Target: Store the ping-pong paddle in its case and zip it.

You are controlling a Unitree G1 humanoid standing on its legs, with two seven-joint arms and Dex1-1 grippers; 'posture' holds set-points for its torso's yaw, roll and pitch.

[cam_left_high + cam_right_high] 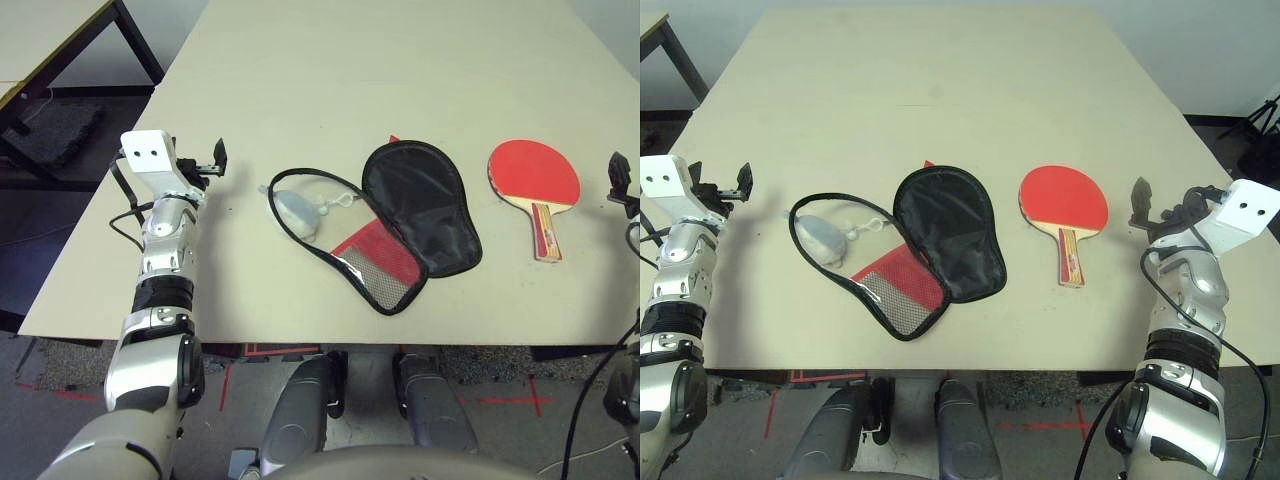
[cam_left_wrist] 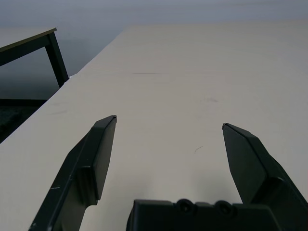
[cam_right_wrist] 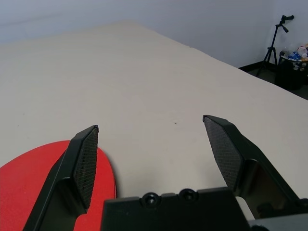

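**A:** Both end effectors hang empty over the tabletop [image 1: 940,60], fingers spread wide: the left end effector [image 1: 216,160] near the left edge, the right end effector [image 1: 1142,205] just right of the ping-pong paddle [image 1: 1063,203].

**B:** Where does everything lie, nearest first?

**A:** Closest to the robot is the case [image 1: 910,250], unzipped and folded open, black lining up on one half, red mesh pocket on the other. A pale grey pouch [image 1: 821,238] sits in the open half. Slightly farther, well right of the case, the paddle lies flat, red face up, handle pointing back toward the robot.

**B:** How would they handle?

**A:** The paddle looks light and rigid; I'd pinch the wooden handle, since the rubber face lies flush and gives no edge. The case seems limp fabric, likely to slide or fold, so one end effector should pin it.
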